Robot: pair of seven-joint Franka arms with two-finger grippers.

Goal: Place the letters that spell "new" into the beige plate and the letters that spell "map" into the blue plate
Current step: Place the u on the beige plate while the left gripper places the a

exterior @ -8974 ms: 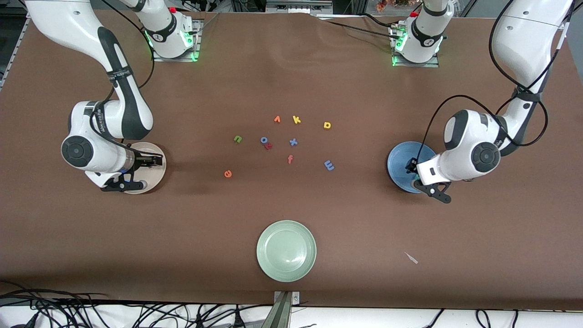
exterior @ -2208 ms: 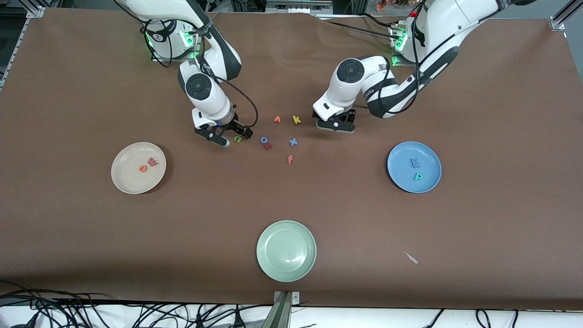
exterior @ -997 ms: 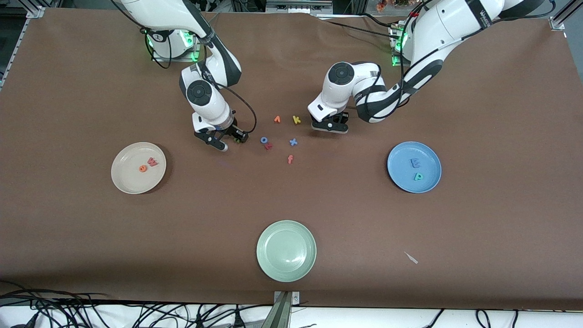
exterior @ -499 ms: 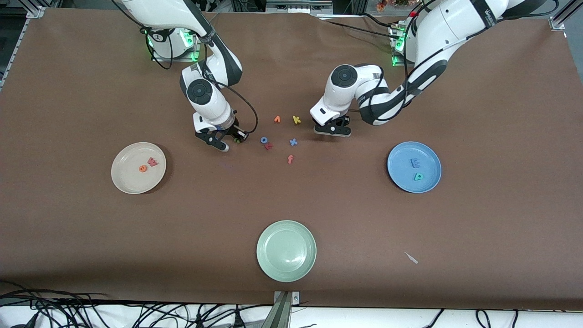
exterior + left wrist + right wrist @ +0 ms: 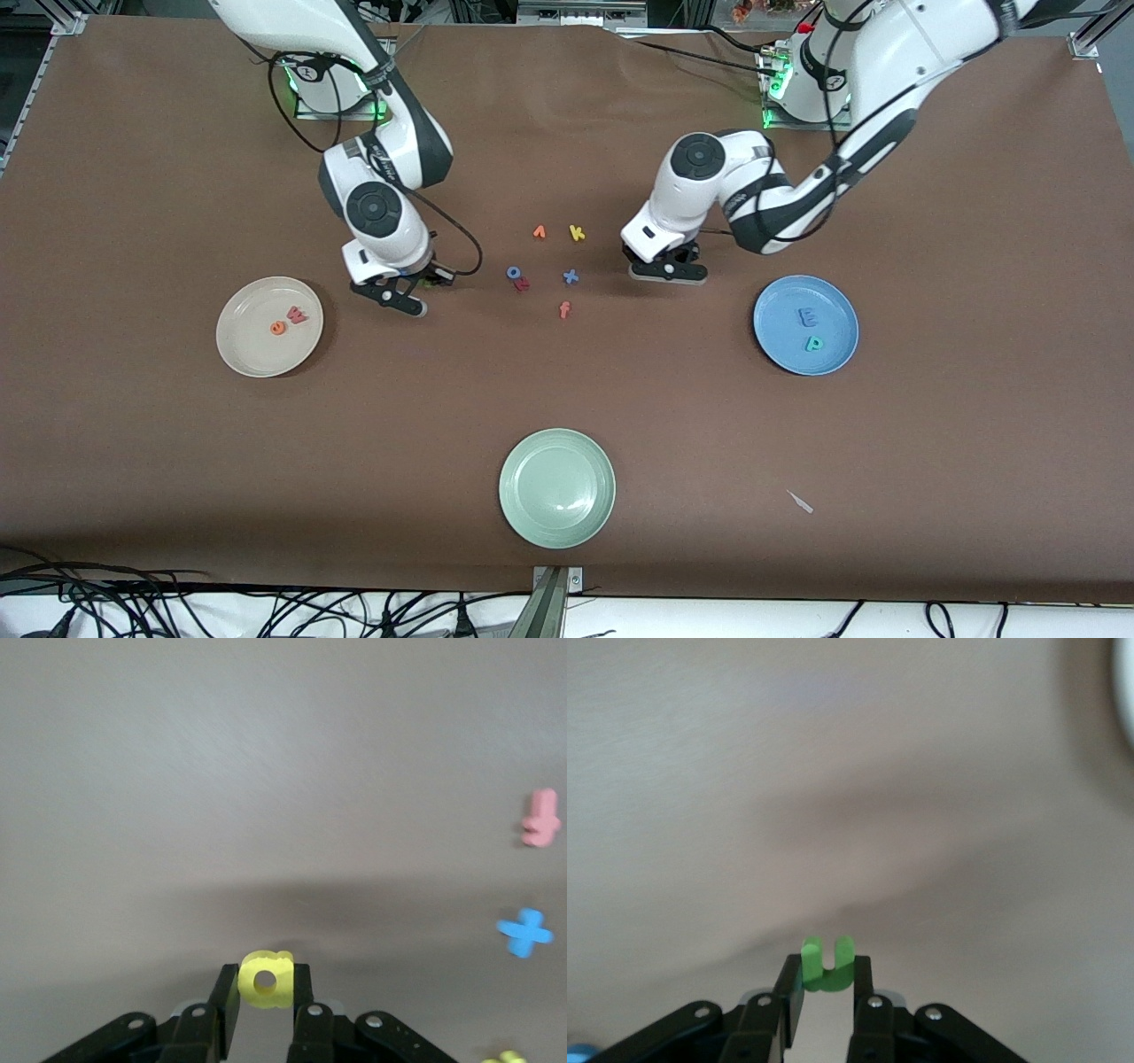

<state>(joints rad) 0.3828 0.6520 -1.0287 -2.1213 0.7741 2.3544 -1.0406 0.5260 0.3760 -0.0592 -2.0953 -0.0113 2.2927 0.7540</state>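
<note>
The beige plate (image 5: 248, 347) lies toward the right arm's end of the table with the orange e (image 5: 278, 328) and the pinkish-red w (image 5: 298, 314) in it. The blue plate (image 5: 780, 344) lies toward the left arm's end and holds the blue m (image 5: 807, 316) and the teal p (image 5: 812, 344). My right gripper (image 5: 423, 286) (image 5: 826, 979) is shut on the green n (image 5: 827, 964), above bare table between the loose letters and the beige plate. My left gripper (image 5: 666, 268) (image 5: 266, 988) is shut on the yellow a (image 5: 267, 978), above bare table between the loose letters and the blue plate.
Loose letters lie mid-table: an orange v (image 5: 539, 232), a yellow k (image 5: 577, 233), a blue x (image 5: 570, 276), an orange-red f (image 5: 564, 309), and a blue letter (image 5: 514, 272) touching a red one (image 5: 522, 284). A pale green plate (image 5: 556, 487) sits nearest the front camera, a white scrap (image 5: 800, 501) beside it.
Both grippers have shut on their letters. The right one has carried the n toward the beige plate, and the left one has carried the a toward the blue plate.
</note>
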